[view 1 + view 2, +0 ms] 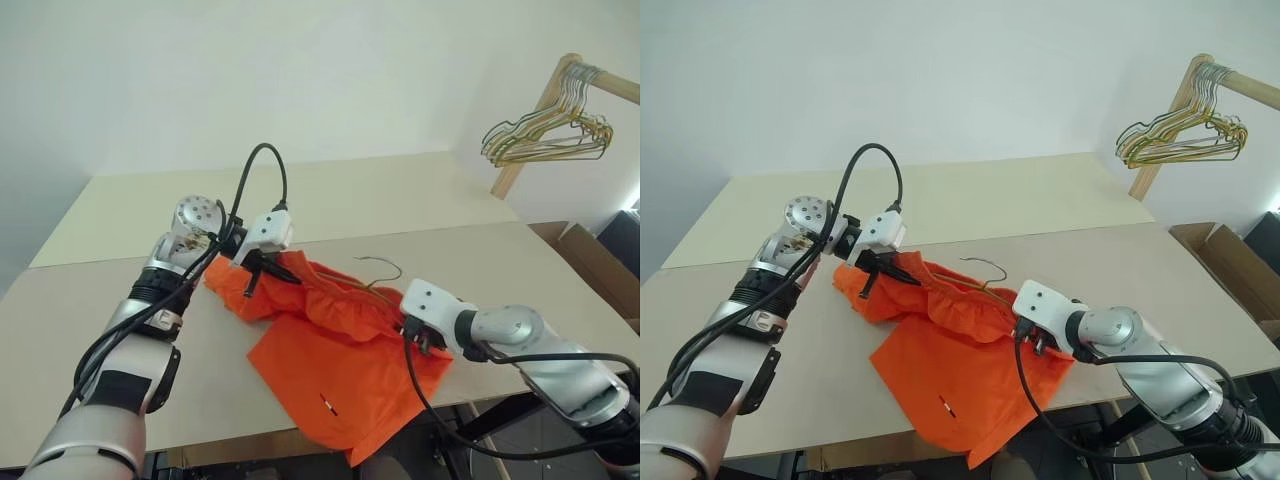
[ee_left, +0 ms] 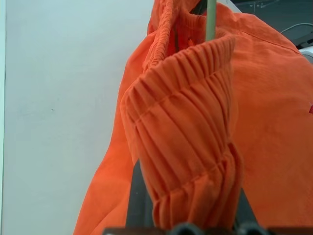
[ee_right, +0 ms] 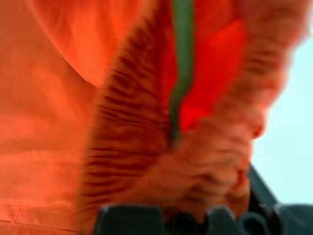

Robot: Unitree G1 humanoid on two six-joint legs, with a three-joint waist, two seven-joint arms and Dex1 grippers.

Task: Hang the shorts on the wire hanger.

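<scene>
The bright orange shorts [image 1: 330, 365] lie on the table, with one leg hanging over its front edge. My left gripper [image 1: 283, 274] is open around the left end of the gathered waistband [image 2: 186, 147]. At the right end of the waistband, my right gripper [image 1: 405, 328] has bunched fabric [image 3: 205, 171] pinched between its fingers. The wire hanger [image 1: 380, 266] is mostly hidden inside the shorts. Its hook sticks out behind the waistband, and its thin green wire [image 3: 182, 54] runs through the waist opening.
A bunch of gold and green wire hangers [image 1: 550, 135] hangs from a wooden rail at the far right. A cardboard box [image 1: 600, 265] sits on the floor beyond the table's right edge. The beige table [image 1: 150, 215] stretches back to the wall.
</scene>
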